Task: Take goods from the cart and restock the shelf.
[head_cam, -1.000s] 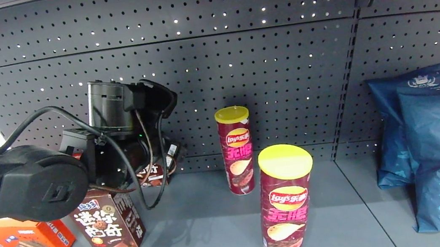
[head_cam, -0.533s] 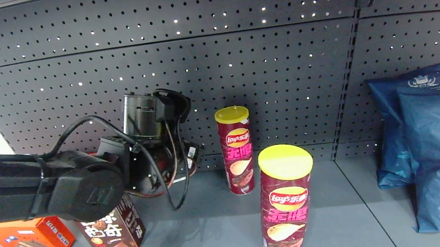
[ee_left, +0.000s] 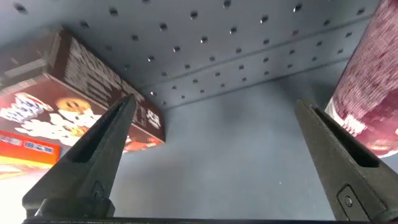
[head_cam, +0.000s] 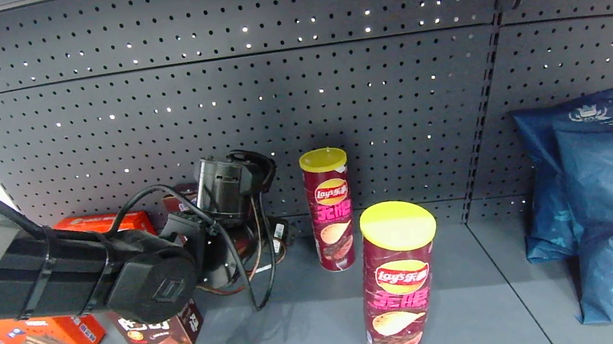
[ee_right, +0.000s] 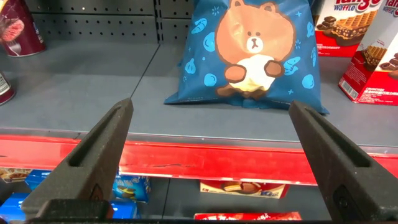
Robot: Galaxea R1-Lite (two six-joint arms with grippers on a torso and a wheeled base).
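Brown biscuit box, white lettering and cookie pictures on its face, at the far left of the shelf against the pegboard, just right of an orange box. From the left wrist: left gripper spread wide and empty, between that box and a maroon chip can. From the head: a nearer chip can, yellow-lidded. From the right wrist: right gripper likewise agape, empty, before a blue bear-print bag.
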